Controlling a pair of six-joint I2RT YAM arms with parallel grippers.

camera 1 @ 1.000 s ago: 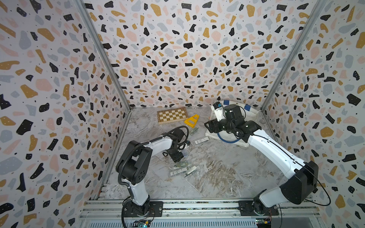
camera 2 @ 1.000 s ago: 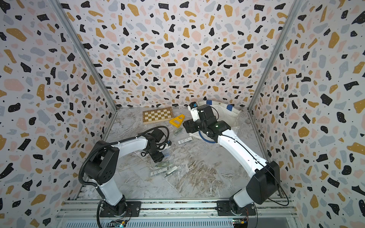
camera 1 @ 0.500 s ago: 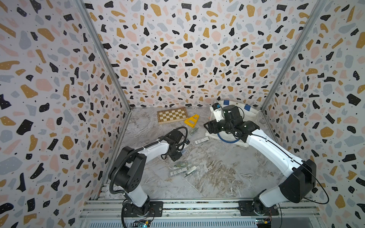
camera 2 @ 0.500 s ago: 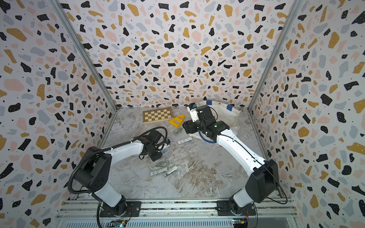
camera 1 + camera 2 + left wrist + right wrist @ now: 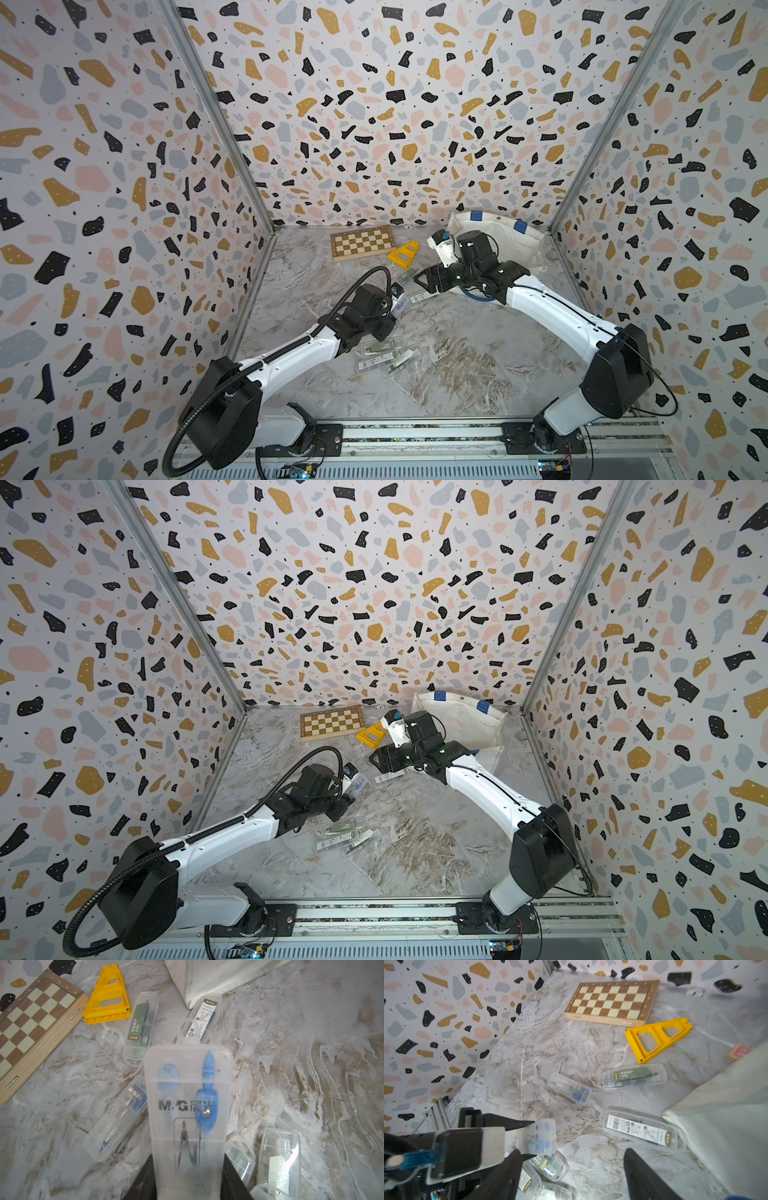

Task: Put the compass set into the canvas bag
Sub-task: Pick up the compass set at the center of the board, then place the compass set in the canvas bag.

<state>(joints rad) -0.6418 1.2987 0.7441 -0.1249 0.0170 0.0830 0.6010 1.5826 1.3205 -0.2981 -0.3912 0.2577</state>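
In both top views the canvas bag [image 5: 513, 243] [image 5: 465, 725] lies right of the frame's centre, in the table's far corner. Just below centre, the left gripper [image 5: 394, 308] is closed on the compass set [image 5: 400, 304], a clear case, well apart from the bag. The right gripper [image 5: 424, 281] sits between them with its jaws apart. The chessboard [image 5: 362, 243] lies above the left gripper.

In the left wrist view the compass set [image 5: 188, 1109], with a blue compass inside, is pinched by its long sides between black fingers [image 5: 145, 1178]. Other clear cases [image 5: 116, 1118] lie on the marble around it.

In the right wrist view the right gripper [image 5: 572, 1151] stands wide open with nothing in it. The bag's white cloth [image 5: 726, 1115] lies beside it.
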